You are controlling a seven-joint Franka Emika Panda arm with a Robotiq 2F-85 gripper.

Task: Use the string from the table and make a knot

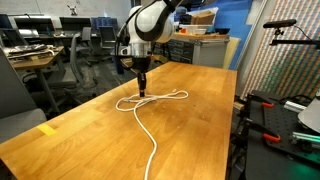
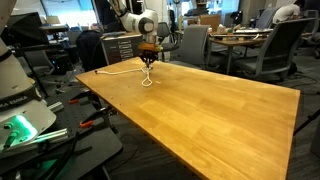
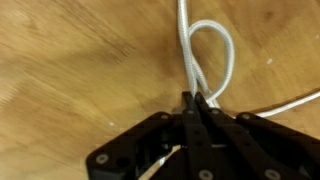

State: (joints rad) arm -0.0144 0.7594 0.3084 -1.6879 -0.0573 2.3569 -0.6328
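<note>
Two fingers of the gripper (image 3: 193, 100) stand pressed together in the wrist view, and the string (image 3: 226, 55) comes out right at their tips, so it appears to be pinched between them, though the contact itself is blurred. Above the tips the white cord bends into a narrow loop, and another stretch runs off toward the side of that view. In an exterior view the gripper (image 1: 142, 90) points straight down at the table (image 1: 205, 130), its tips at the cord where a flat loop lies on the wood; from there the string (image 1: 154, 146) snakes across the boards toward the near edge. A yellow tape mark (image 1: 47, 129) sits near one corner of the light-brown butcher-block top. Seen from the opposite end, the gripper (image 2: 149, 68) works near the far corner of the table (image 2: 225, 110), with a small loop of the string (image 2: 148, 81) just beneath it. Around the table is an open office: a chair (image 1: 85, 50) at grey desks, a blue wall (image 1: 238, 25), and more chairs (image 2: 190, 45) pulled up to wooden tables.
</note>
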